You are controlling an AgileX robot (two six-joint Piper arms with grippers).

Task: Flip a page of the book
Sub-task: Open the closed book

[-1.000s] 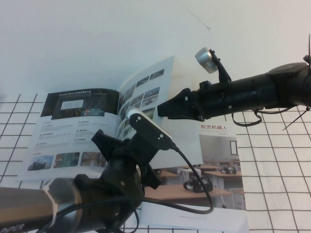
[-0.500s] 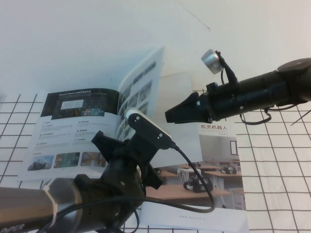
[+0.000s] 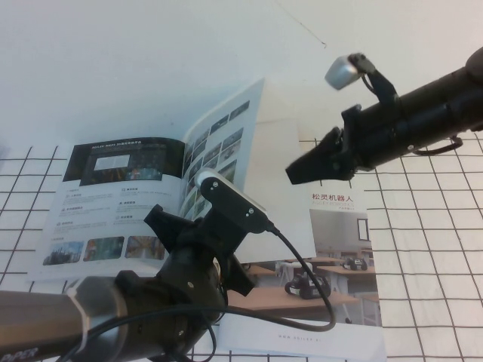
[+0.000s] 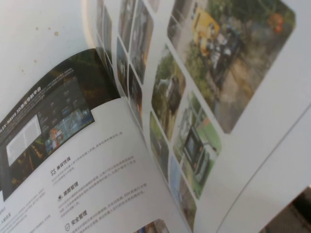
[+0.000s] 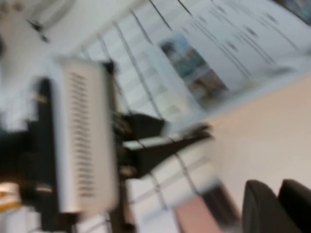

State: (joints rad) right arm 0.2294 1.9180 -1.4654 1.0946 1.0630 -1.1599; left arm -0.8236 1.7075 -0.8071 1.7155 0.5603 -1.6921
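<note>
The book point(image 3: 113, 196) lies open on the gridded mat, its dark-banner leaf flat on the left. The page point(image 3: 223, 143), with rows of small photos, stands raised from the spine and leans right; it fills the left wrist view point(image 4: 204, 97). My right gripper point(image 3: 296, 173) hangs in the air to the right of the page, clear of it; its dark fingertips point(image 5: 265, 206) sit close together, holding nothing. My left gripper point(image 3: 200, 226) is low at the book's near edge, under its white camera, its tips hidden.
A second brochure point(image 3: 339, 256) with a robot-on-table cover lies under the book at the right. The white mat with black grid lines point(image 3: 430, 249) covers the near table; plain white table point(image 3: 151, 60) lies beyond. The left arm point(image 3: 113, 317) fills the foreground.
My right gripper has drawn back to the right and up, away from the page. The page stays standing, swaying slightly. The left arm has not moved.
</note>
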